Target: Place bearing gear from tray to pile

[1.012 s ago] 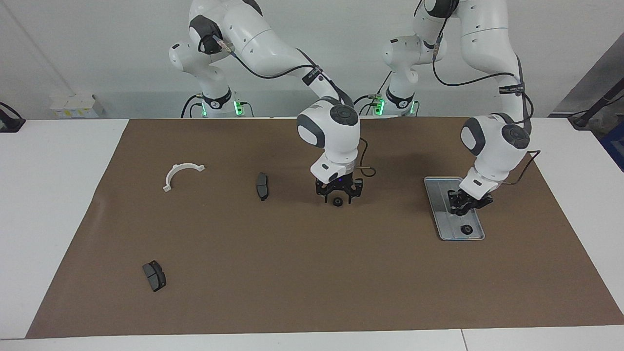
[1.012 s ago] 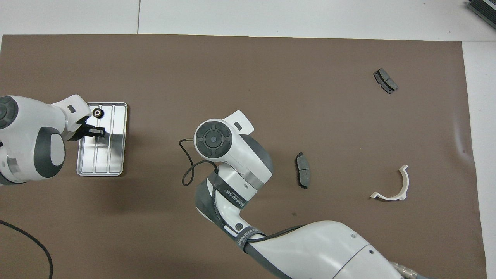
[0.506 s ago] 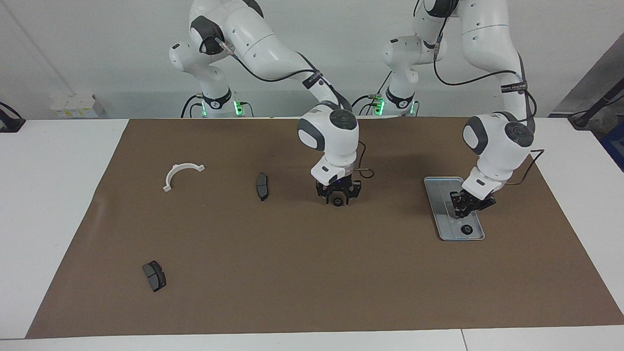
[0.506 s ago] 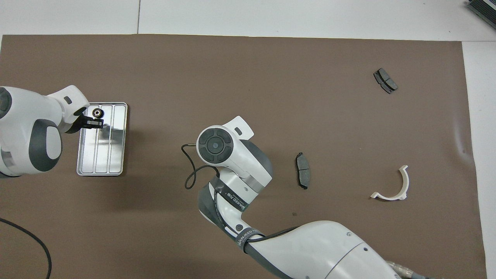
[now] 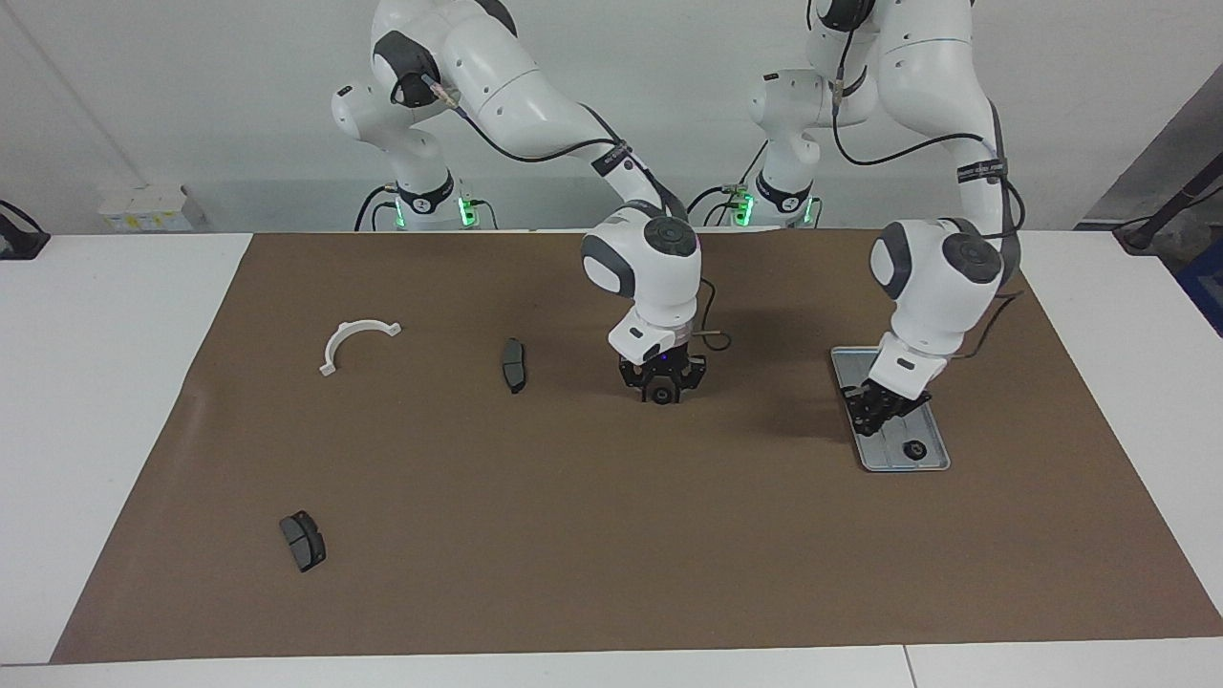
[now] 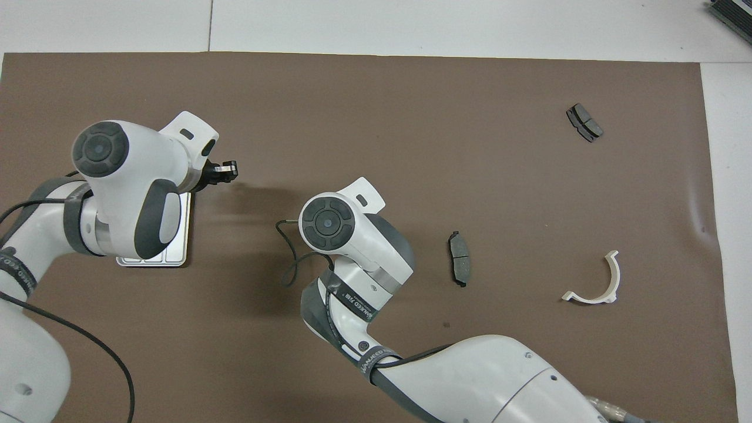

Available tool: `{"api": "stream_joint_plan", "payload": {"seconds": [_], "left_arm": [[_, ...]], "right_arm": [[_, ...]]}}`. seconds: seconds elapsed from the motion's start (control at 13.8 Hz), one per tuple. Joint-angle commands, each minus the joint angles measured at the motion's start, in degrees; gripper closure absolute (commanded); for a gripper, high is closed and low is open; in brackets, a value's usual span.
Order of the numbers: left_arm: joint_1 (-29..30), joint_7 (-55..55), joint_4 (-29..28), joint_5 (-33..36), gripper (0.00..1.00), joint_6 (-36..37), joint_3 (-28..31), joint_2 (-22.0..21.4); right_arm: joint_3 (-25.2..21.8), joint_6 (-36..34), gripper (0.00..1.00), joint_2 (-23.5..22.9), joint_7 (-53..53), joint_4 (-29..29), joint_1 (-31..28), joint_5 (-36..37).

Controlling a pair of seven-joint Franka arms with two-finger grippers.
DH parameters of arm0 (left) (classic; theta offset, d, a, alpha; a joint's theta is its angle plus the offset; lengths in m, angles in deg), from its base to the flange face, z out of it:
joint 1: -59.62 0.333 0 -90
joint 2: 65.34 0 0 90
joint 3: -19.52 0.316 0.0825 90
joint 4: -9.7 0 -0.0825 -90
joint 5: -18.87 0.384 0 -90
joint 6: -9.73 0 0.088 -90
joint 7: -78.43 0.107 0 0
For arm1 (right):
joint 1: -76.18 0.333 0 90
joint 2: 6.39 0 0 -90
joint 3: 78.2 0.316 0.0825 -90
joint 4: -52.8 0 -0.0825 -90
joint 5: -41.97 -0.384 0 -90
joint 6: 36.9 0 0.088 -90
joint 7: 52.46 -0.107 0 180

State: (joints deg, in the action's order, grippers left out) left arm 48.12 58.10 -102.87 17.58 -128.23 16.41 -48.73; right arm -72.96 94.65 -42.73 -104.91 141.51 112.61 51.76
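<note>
One small black bearing gear [image 5: 915,449] lies in the silver tray [image 5: 889,465], at the tray's end farther from the robots. My left gripper [image 5: 871,413] hangs over the tray's edge toward the table's middle, partly open, with nothing seen in it; it also shows in the overhead view [image 6: 226,171]. A second bearing gear [image 5: 660,393] sits on the brown mat at mid-table. My right gripper [image 5: 660,387] is low over it, open, fingers either side. The pile's white bracket [image 5: 336,339] and brake pads [image 5: 514,364] [image 5: 302,540] lie toward the right arm's end.
In the overhead view the left arm covers most of the tray [image 6: 176,258], and the right wrist hides its gripper and the gear. The bracket [image 6: 587,299] and two pads [image 6: 459,258] [image 6: 584,122] lie apart on the mat.
My left gripper has swung from over the tray's middle toward the tray's edge nearer mid-table. My right gripper has sunk a little around the mid-table gear. Both gears stayed put.
</note>
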Motion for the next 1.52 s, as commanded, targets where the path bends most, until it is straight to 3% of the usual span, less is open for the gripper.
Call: {"api": "stream_joint_plan", "payload": {"seconds": [0.0, 0.29, 0.43, 0.58, 0.72, 0.79, 0.94, 1.01, 1.08, 1.16, 1.23, 1.45], "left_arm": [[-4.4, -6.7, 0.2, -0.5, 0.85, -2.4, 1.0, 0.4], [-11.2, -16.3, -0.5, -0.5, 0.80, -6.3, 0.9, 0.4], [-13.7, -19.2, -1.4, -0.5, 0.80, -8.9, 0.9, 0.4], [-14.8, -19.7, -2.1, -0.5, 0.79, -9.9, 0.9, 0.4], [-15.5, -20.0, -2.8, -0.5, 0.77, -10.0, 0.9, 0.3], [-16.5, -20.7, -2.9, -0.5, 0.72, -10.0, 0.9, 0.2], [-18.6, -23.9, -2.9, -0.5, 0.49, -10.0, 0.9, 0.2], [-19.5, -25.2, -2.8, -0.5, 0.30, -10.0, 1.0, 0.2], [-19.5, -25.2, -2.7, -0.5, 0.17, -10.0, 1.0, 0.2], [-19.3, -25.0, -2.7, -0.5, 0.10, -10.0, 1.0, 0.2], [-19.1, -24.9, -2.7, -0.5, 0.05, -10.0, 1.1, 0.2], [-15.5, -24.0, -0.9, 0.0, 0.05, -9.6, 1.3, 0.6]], "right_arm": [[0.0, 0.5, 1.00, 1.4, -1.2, 1.8, 0.0, 3.6], [-0.1, -0.4, 1.00, 5.3, -0.9, 4.8, -2.3, 4.2], [0.0, 2.2, 1.00, 10.6, 3.2, 13.3, -6.4, 4.1], [0.1, 10.4, 1.00, 16.2, 7.4, 22.1, -11.5, 3.3], [0.3, 11.3, 1.00, 20.0, 13.9, 27.4, -15.6, 2.7], [0.3, 11.4, 1.00, 20.9, 16.9, 28.5, -17.1, 1.6], [0.3, 11.4, 1.00, 22.3, 22.5, 30.5, -20.1, -0.1], [0.3, 11.4, 1.00, 23.5, 24.8, 31.8, -21.7, -0.5], [0.3, 11.4, 1.00, 24.5, 27.6, 32.8, -23.2, -1.0], [0.3, 11.3, 1.00, 25.3, 30.4, 33.9, -25.1, -2.4], [0.3, 11.2, 1.00, 26.0, 34.0, 34.8, -26.7, -4.2], [0.3, 10.9, 1.00, 27.5, 46.6, 37.1, -32.5, -9.7]]}}
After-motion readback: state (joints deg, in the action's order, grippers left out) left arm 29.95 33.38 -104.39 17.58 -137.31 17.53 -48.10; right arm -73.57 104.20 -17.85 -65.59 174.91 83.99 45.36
